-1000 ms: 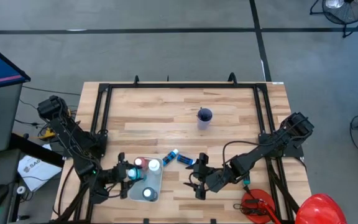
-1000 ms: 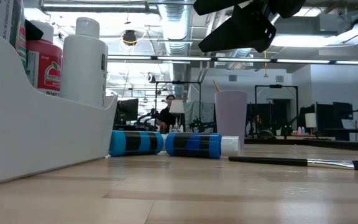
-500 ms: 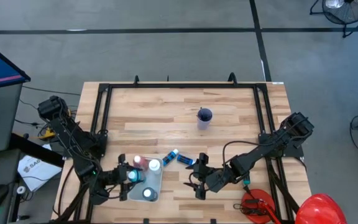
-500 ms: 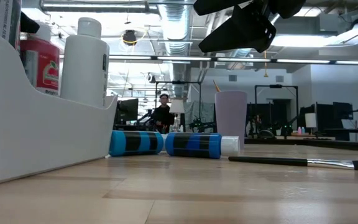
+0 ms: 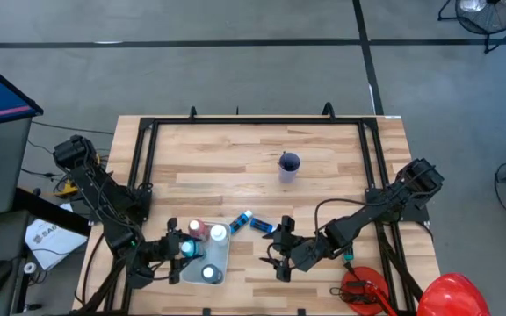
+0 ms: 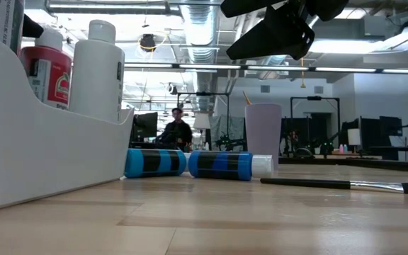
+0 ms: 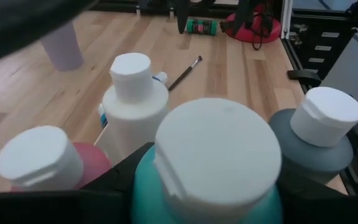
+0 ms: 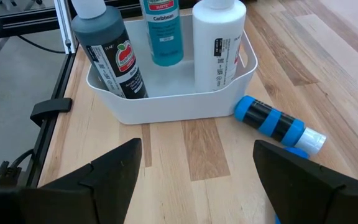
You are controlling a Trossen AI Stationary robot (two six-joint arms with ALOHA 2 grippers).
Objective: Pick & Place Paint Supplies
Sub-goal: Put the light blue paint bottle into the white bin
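Four bottles (image 8: pixel 218 40) stand in the bin (image 8: pixel 166 102) near the table's (image 5: pixel 235 158) front edge. Two bottles (image 6: pixel 190 163) lie beside it.

Overhead camera looks straight down; low one skims the wooden counter (image 5: pixel 235 154) (both catch the white plastic bin (image 6: pixel 41 152)).

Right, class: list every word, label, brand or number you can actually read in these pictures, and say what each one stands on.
"Caribbean": on the teal bottle standing in the white bin.
Apple logo label on the dark grey bottle: wording too small to read.
Label on the white bottle: too blurred to read.
Red bottle label: unreadable.
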